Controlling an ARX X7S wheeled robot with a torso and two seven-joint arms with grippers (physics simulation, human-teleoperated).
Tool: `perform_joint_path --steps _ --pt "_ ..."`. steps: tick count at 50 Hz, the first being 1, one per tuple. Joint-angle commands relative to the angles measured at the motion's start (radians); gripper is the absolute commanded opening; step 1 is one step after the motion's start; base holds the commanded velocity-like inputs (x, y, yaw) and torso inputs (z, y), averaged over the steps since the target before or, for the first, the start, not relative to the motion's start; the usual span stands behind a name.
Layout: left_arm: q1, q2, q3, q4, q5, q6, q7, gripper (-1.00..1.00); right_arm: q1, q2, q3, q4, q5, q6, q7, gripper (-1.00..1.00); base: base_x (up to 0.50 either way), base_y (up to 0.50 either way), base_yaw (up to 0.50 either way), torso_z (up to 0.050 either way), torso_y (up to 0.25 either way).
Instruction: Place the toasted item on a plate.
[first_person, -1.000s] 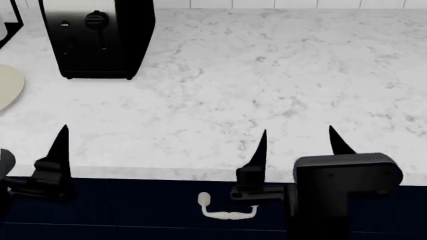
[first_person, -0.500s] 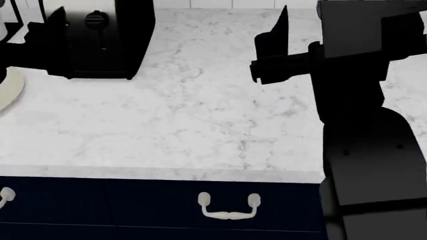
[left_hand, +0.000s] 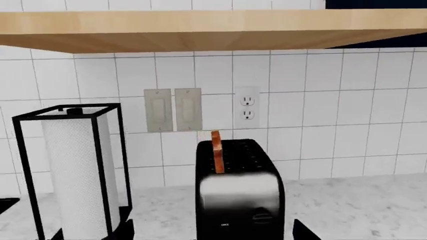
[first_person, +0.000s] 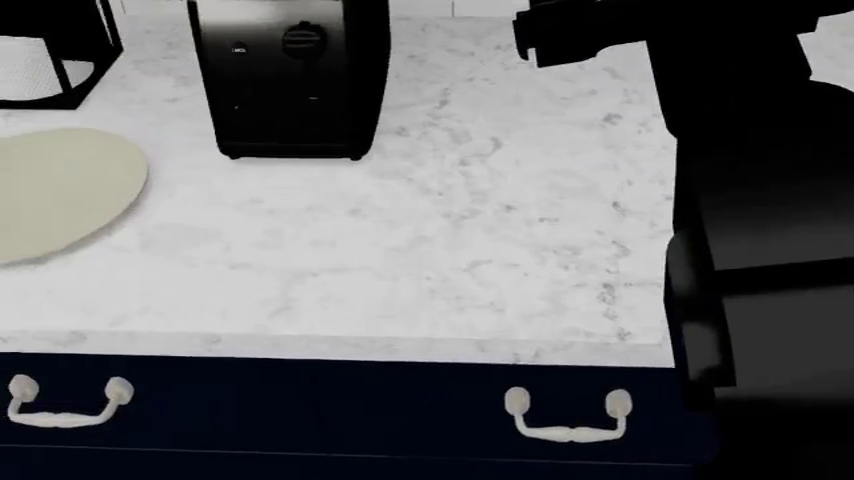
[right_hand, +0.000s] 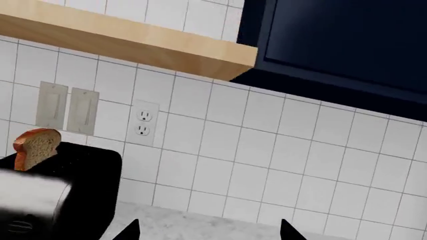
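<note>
The toasted item (left_hand: 217, 151) stands upright in a slot of the black toaster (left_hand: 240, 190), seen edge-on in the left wrist view. The right wrist view shows its tan face (right_hand: 37, 146) above the toaster (right_hand: 60, 190). In the head view the toaster (first_person: 294, 80) is cut off at the top, so the slice is hidden there. The cream plate (first_person: 54, 190) lies flat on the counter to the toaster's left. My left gripper (left_hand: 213, 232) is open and held back from the toaster's front. My right gripper (right_hand: 208, 231) is open too, off to the toaster's right.
A paper towel roll in a black frame (left_hand: 73, 170) stands beside the toaster. My right arm (first_person: 747, 150) fills the right side of the head view. A wooden shelf (left_hand: 213, 30) hangs above, with wall outlets (left_hand: 247, 107) behind. Drawer handles (first_person: 567, 415) sit below the counter edge.
Both arms have risen from the counter's front edge, and the left one has left the head view. The head view has shifted, so toaster and plate appear further right.
</note>
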Motion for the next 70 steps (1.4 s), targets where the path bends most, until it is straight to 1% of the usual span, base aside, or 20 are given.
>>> perform_joint_path --steps 1,5,11,12,21,54,62,70 --pt "-0.007 -0.013 0.000 0.006 -0.010 -0.008 0.003 1.00 0.026 -0.007 -0.015 0.012 0.004 0.017 0.002 1.00 0.00 0.50 0.00 0.000 0.000" --pt "-0.003 -0.026 0.009 0.009 -0.008 0.008 0.011 1.00 0.026 -0.008 -0.007 0.010 0.009 0.015 0.002 1.00 0.00 0.50 0.00 0.000 0.000" --pt "0.007 -0.025 -0.009 0.040 -0.021 -0.014 0.002 1.00 0.027 -0.007 -0.011 -0.008 0.014 0.037 0.003 1.00 0.00 0.50 0.00 0.000 0.000" --pt "0.001 -0.035 -0.007 0.057 -0.028 -0.036 0.005 1.00 0.042 0.001 -0.037 -0.020 0.014 0.060 -0.009 1.00 0.00 0.50 0.00 0.000 0.000" --pt "-0.004 -0.035 -0.001 0.061 -0.033 -0.044 0.000 1.00 0.025 0.010 -0.036 -0.032 0.018 0.050 -0.011 1.00 0.00 0.50 0.00 0.000 0.000" --pt "0.015 -0.040 0.013 0.045 -0.043 -0.010 -0.002 1.00 0.027 0.019 -0.031 -0.027 0.032 0.060 -0.005 1.00 0.00 0.50 0.00 0.000 0.000" --pt "0.022 -0.036 0.016 0.039 -0.045 0.003 -0.002 1.00 0.044 0.026 -0.022 -0.051 0.023 0.080 0.016 1.00 0.03 0.00 0.00 0.000 0.000" --pt "0.005 -0.035 0.003 0.069 -0.064 -0.034 -0.009 1.00 0.055 0.029 -0.021 -0.074 0.030 0.107 0.017 1.00 0.49 0.00 0.00 0.000 0.000"
